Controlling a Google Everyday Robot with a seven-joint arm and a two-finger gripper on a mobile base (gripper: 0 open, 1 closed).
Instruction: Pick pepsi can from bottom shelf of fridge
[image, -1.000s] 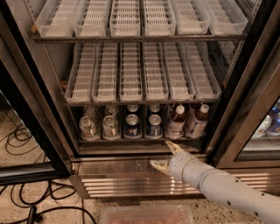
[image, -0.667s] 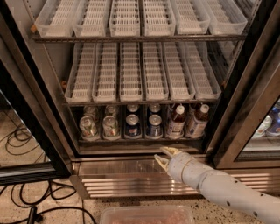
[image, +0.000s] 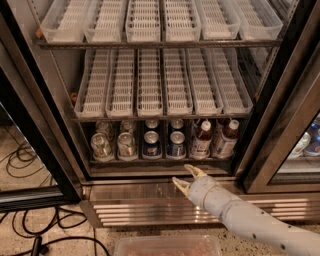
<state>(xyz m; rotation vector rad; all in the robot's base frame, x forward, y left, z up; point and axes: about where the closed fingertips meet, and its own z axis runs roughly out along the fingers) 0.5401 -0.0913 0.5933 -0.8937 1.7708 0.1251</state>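
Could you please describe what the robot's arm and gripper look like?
The gripper, just below the bottom shelf of the fridge, has two short, cream-tipped fingers set apart. The arm is a thick, rounded, pale grey tube in smooth segments with small dark dots; no cables show on it.

The end effector (image: 181, 174) has edged down, now just below the bottom shelf (image: 150, 161).

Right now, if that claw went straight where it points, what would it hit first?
Probably the fridge's lower front; the open gripper sits low, so the lip of the bottom shelf might come first.
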